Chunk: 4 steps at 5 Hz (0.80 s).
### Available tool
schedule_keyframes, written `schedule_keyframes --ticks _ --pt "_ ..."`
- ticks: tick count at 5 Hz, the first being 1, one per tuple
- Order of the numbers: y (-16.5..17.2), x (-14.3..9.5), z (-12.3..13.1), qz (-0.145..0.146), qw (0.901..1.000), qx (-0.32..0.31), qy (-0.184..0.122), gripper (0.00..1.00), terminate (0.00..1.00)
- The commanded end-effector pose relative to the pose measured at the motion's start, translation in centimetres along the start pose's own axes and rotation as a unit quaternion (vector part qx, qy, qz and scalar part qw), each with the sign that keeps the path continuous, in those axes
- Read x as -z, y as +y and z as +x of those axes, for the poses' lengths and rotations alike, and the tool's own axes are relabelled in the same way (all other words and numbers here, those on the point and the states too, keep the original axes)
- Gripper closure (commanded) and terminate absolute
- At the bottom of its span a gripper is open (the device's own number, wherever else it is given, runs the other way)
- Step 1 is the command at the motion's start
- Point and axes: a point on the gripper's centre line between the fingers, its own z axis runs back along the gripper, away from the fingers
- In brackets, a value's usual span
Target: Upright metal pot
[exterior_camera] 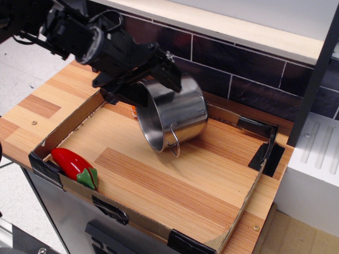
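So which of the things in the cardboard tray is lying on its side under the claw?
The metal pot, tipped with its mouth facing front-left, claw at its upper rim. The red toy pepper sits far off in the tray's front-left corner.

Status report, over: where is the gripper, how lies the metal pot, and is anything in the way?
Gripper at the metal pot upper rim, jaw state unclear. Pot on its side, mouth facing left. Orange toy mostly hidden behind it.

Metal pot (pixel 175 119) on its side in tray (pixel 233 222), toy pepper (pixel 73 165) front-left corner
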Motion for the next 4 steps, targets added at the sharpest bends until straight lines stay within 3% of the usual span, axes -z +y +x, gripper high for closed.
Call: schedule_keyframes --ticks 1,2,3,4 --pt "-0.29 0.08 -0.1 -0.002 0.9975 0.066 0.026 0.0 0.0" --pt "-0.24 0.12 -0.1 0.008 0.9982 0.055 0.02 1.0 0.0" --pt "-0.38 -0.12 0.24 0.03 0.9973 0.064 0.019 1.0 0.0" --pt "-0.78 -0.23 0.37 0.066 0.9911 0.109 0.041 1.0 0.0"
